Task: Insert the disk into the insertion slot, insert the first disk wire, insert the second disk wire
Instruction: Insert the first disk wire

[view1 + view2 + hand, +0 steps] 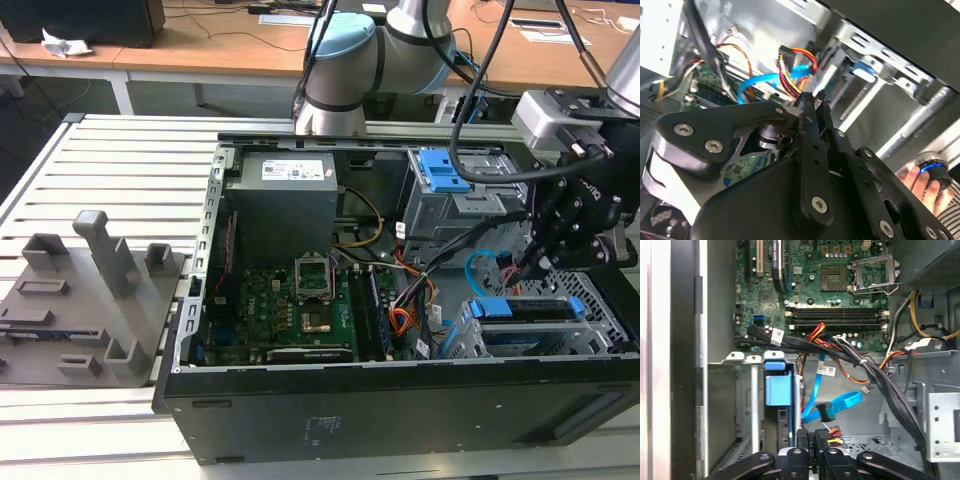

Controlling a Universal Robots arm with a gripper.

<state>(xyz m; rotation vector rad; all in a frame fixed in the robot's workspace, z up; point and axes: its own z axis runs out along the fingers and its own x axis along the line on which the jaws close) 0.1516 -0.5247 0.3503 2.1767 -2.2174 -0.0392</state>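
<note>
The disk (528, 309), framed in its blue carrier (777, 388), sits inside the insertion slot (603, 322), a grey metal cage at the case's corner on the exterior view's right. My gripper (516, 267) hangs just above the disk's inner end. Its fingers (802, 444) are shut on the small black plug of the first disk wire (831, 433), whose red, yellow and black strands (796, 62) lead off behind it. The second disk wire (836, 406), a light-blue flat cable, loops loose beside the plug, with its dark plug (827, 413) free. The same light-blue cable (760, 81) curves past the shut fingertips (808, 101).
A grey drive box with a blue latch (445, 172) stands behind the gripper. A thick black cable bundle (880, 377) crosses the case next to the motherboard (290, 310) and power supply (285, 200). A grey fixture plate (80, 300) lies on the exterior view's left. A hand (916, 181) rests by a blue-lit knob.
</note>
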